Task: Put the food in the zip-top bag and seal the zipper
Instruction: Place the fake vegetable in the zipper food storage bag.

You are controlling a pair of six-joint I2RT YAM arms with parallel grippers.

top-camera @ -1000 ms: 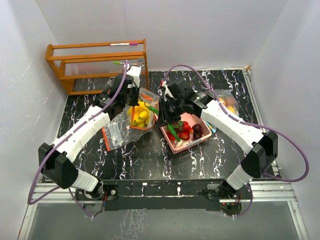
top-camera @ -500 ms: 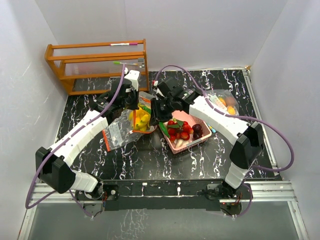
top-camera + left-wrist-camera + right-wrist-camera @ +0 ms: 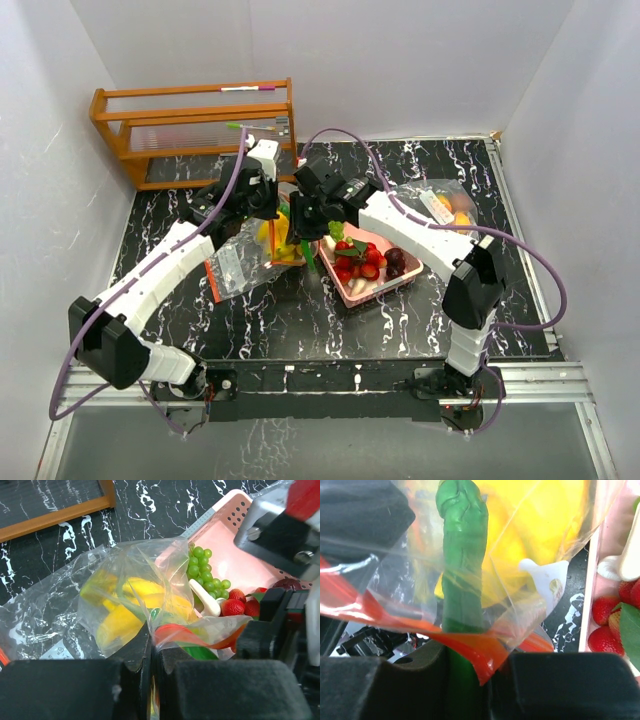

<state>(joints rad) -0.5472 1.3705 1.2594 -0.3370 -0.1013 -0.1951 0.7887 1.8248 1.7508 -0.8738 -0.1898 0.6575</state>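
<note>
Your left gripper [image 3: 152,655] is pinching the orange-zippered rim of one zip-top bag [image 3: 120,575], its fingers closed tight on the plastic. Your right gripper [image 3: 465,660] is clamping a single long green toy vegetable [image 3: 462,555] and holding its tip inside the bag's mouth. One yellow banana bunch [image 3: 125,615] is already sitting inside. Just beside the bag, the one pink tray [image 3: 225,555] is carrying one bunch of green grapes [image 3: 202,567], at least two strawberries [image 3: 231,607] and at least two dark plums [image 3: 396,258]. A second clear bag [image 3: 450,205] is lying at the right of the black marbled table [image 3: 300,320], and one wooden rack [image 3: 190,125] is standing at the back left.
</note>
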